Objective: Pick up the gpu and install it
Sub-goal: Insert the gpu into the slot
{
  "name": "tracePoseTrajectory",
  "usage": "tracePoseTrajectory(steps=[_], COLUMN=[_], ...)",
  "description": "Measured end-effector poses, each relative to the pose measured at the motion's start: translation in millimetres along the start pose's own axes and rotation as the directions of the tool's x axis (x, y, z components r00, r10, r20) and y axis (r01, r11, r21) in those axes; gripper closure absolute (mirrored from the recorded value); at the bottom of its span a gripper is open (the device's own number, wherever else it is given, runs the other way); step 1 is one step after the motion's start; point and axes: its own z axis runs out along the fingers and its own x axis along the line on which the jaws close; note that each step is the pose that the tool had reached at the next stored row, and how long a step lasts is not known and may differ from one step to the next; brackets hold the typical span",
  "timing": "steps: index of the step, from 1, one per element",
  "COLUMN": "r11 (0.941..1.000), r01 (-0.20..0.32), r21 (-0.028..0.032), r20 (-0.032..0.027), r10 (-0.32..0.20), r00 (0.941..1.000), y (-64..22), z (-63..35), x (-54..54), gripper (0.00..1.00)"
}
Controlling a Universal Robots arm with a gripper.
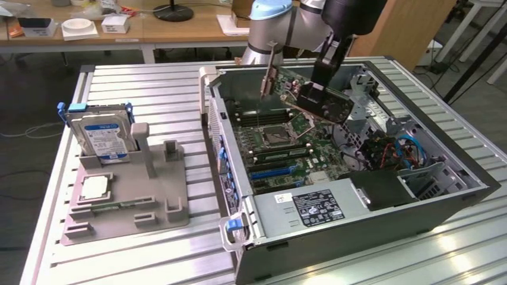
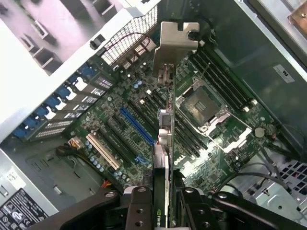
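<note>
Item under inspection: the gpu [image 1: 291, 83], a dark green card with a silvery end bracket [image 2: 175, 43]. It hangs in the air over the far part of the open computer case [image 1: 443, 208], tilted and clear of the motherboard [image 1: 277, 148]. The gripper [image 2: 165, 208] is clamped on the card, with one finger on each face. In the wrist view the card is seen edge-on, above the expansion slots and just beside the empty CPU socket [image 2: 201, 108]. A blue slot [image 2: 136, 125] lies unoccupied. The power supply [image 1: 317, 205] sits at the near end of the case. At the exterior view's left, a grey fixture [image 1: 158, 196] on the slatted table [image 1: 142, 89] holds an upright hard drive [image 1: 101, 139] and a CPU chip [image 1: 94, 187].
</note>
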Motion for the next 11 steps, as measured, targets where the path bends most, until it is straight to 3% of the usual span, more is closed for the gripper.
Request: tracePoseTrajectory(steps=[6, 11], r11=[0.9975, 0.9915], r01=[0.071, 0.13], r21=[0.0014, 0.002], r20=[-0.0028, -0.0046], r10=[-0.071, -0.13], r00=[0.9975, 0.9915], y=[-2.0, -3.3], z=[-0.1, -0.2], x=[-1.8, -3.0], gripper=[0.74, 0.74])
